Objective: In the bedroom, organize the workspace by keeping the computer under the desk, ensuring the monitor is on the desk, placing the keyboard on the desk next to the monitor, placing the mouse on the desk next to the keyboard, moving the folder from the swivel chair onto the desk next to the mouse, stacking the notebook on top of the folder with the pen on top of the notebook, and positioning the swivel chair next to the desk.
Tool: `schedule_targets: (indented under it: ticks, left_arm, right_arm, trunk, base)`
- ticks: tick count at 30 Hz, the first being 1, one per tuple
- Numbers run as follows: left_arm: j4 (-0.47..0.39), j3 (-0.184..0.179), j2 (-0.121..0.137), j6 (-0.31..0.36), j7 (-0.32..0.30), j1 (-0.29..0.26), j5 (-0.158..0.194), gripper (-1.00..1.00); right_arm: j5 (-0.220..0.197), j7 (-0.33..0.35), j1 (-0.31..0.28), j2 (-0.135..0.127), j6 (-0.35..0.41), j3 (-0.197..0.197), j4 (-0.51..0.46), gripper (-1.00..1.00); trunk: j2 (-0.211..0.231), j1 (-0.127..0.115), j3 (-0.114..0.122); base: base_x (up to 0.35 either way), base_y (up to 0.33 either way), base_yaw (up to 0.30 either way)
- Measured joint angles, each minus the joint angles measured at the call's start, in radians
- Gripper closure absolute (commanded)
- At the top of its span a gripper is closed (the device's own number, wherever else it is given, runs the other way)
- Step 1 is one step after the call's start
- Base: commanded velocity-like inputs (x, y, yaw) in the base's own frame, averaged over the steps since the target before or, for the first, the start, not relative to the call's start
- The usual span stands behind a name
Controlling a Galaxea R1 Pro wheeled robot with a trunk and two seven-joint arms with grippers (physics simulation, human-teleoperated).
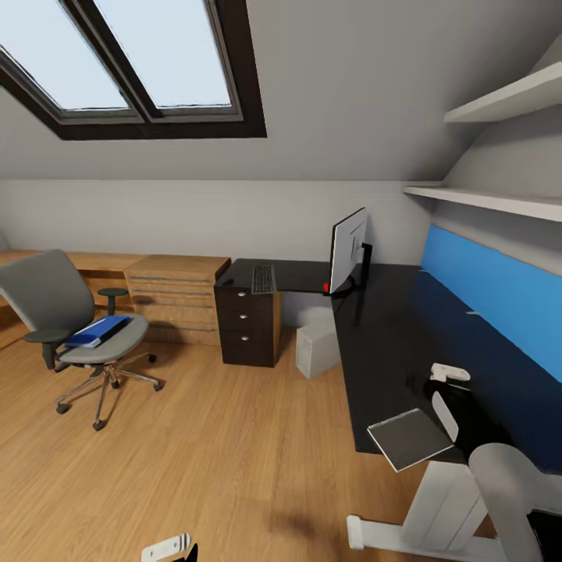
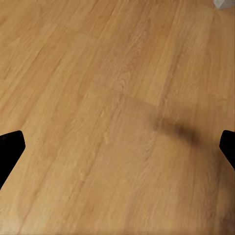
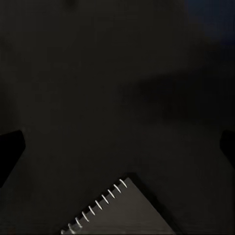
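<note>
The notebook [image 1: 409, 439] is seen lying flat on the near corner of the desk [image 1: 390, 343], overhanging the edge slightly; its spiral binding is shown in the right wrist view [image 3: 100, 205]. The right gripper [image 1: 446, 390] is held just above the desk, at about one o'clock from the notebook. Its jaws are spread wide and nothing is gripped. The left gripper [image 2: 117, 147] is likewise spread, empty, over the floor [image 2: 98, 73]. The folder [image 1: 97, 330] is still on the swivel chair [image 1: 78, 328], at nine o'clock and well apart from the desk. The keyboard [image 1: 263, 279] and monitor [image 1: 348, 250] are already on the desk, and the computer [image 1: 316, 343] is under it. A small dark shape near the keyboard is possibly the mouse. Since the notebook must end on the folder, the folder is best fetched first; if the notebook is lifted now, the overhanging edge should be pinched and kept level.
</note>
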Motion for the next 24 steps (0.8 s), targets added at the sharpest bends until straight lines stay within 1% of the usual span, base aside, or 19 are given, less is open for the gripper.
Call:
schedule_targets:
  ticks: [2, 3, 4, 5, 7, 8, 9, 10, 13, 14, 15, 18, 19, 20, 24]
  left_arm:
    - [0.0, 0.0, 0.0, 0.0, 0.0, 0.0, 0.0, -1.0]
    - [0.0, 0.0, 0.0, -0.001, 0.0, 0.0, 0.0, -1.0]
    - [0.0, -0.001, 0.001, -0.001, -0.001, 0.0, -0.001, -1.0]
    - [0.0, -0.001, 0.001, -0.001, -0.001, 0.0, -0.001, -1.0]
    - [0.0, -0.001, 0.001, -0.001, -0.002, 0.0, -0.001, -1.0]
    - [0.0, -0.001, 0.001, -0.001, -0.002, 0.0, -0.002, -1.0]
    - [0.0, -0.001, 0.001, -0.001, -0.002, 0.0, -0.002, -1.0]
    - [0.0, -0.001, 0.001, -0.001, -0.003, 0.0, -0.002, -1.0]
    - [0.0, -0.001, 0.001, -0.001, -0.003, 0.0, -0.002, -1.0]
    - [0.0, -0.002, 0.001, -0.001, -0.003, 0.0, -0.002, -1.0]
    - [0.0, -0.001, 0.001, -0.001, -0.003, 0.0, -0.002, -1.0]
    - [0.0, -0.001, 0.001, -0.001, -0.003, 0.0, -0.001, -1.0]
    - [0.0, -0.002, 0.001, -0.001, -0.003, 0.0, -0.001, -1.0]
    - [0.0, -0.002, 0.001, -0.001, -0.003, 0.0, -0.001, -1.0]
    - [0.0, -0.003, 0.001, -0.002, -0.003, 0.0, -0.001, -1.0]
  right_arm:
    - [-0.001, -0.001, 0.046, 0.011, 0.046, 0.0, -0.088, -1.0]
    - [-0.001, -0.001, 0.069, 0.017, 0.069, 0.0, -0.135, -1.0]
    - [-0.004, -0.001, 0.172, 0.053, 0.175, -0.002, -0.339, -1.0]
    - [-0.004, -0.001, 0.217, 0.068, 0.213, -0.002, -0.426, -1.0]
    - [-0.004, 0.0, 0.254, 0.085, 0.245, -0.002, -0.498, -1.0]
    - [-0.005, 0.0, 0.287, 0.105, 0.269, -0.002, -0.562, -1.0]
    - [-0.004, 0.0, 0.304, 0.116, 0.28, -0.002, -0.595, -1.0]
    - [-0.003, 0.0, 0.349, 0.147, 0.3, -0.003, -0.676, -1.0]
    - [0.0, 0.0, 0.4, 0.178, 0.315, -0.002, -0.759, -1.0]
    - [0.0, 0.0, 0.409, 0.183, 0.317, -0.002, -0.773, -1.0]
    - [-0.003, 0.0, 0.436, 0.201, 0.321, 0.001, -0.808, -1.0]
    - [-0.004, 0.0, 0.444, 0.211, 0.322, 0.001, -0.82, -1.0]
    - [-0.006, 0.001, 0.448, 0.22, 0.323, 0.001, -0.834, -1.0]
    - [-0.007, 0.001, 0.449, 0.223, 0.324, 0.0, -0.84, -1.0]
    - [-0.008, 0.001, 0.45, 0.227, 0.325, 0.0, -0.845, -1.0]
  trunk:
    - [0.014, -0.008, 0.006]
    - [0.014, -0.008, 0.006]
    - [0.014, -0.008, 0.006]
    - [0.014, -0.008, 0.006]
    - [0.014, -0.008, 0.006]
    - [0.014, -0.008, 0.006]
    - [0.014, -0.008, 0.006]
    - [0.014, -0.008, 0.006]
    - [0.014, -0.008, 0.006]
    - [0.014, -0.008, 0.006]
    - [0.014, -0.008, 0.006]
    - [0.014, -0.008, 0.006]
    - [0.014, -0.008, 0.006]
    - [0.014, -0.008, 0.006]
    - [0.014, -0.008, 0.006]
  base:
    - [0.0, 0.0, 0.0]
    - [0.0, 0.0, 0.0]
    - [0.0, 0.0, 0.0]
    - [0.0, 0.0, 0.0]
    - [0.0, 0.0, 0.0]
    - [0.0, 0.0, 0.0]
    - [0.0, 0.0, 0.0]
    - [0.0, 0.0, 0.0]
    - [0.0, 0.0, 0.0]
    - [0.0, 0.0, 0.0]
    - [0.0, 0.0, 0.0]
    - [0.0, 0.0, 0.0]
    - [0.0, 0.0, 0.0]
    - [0.0, 0.0, 0.0]
    - [0.0, 0.0, 0.0]
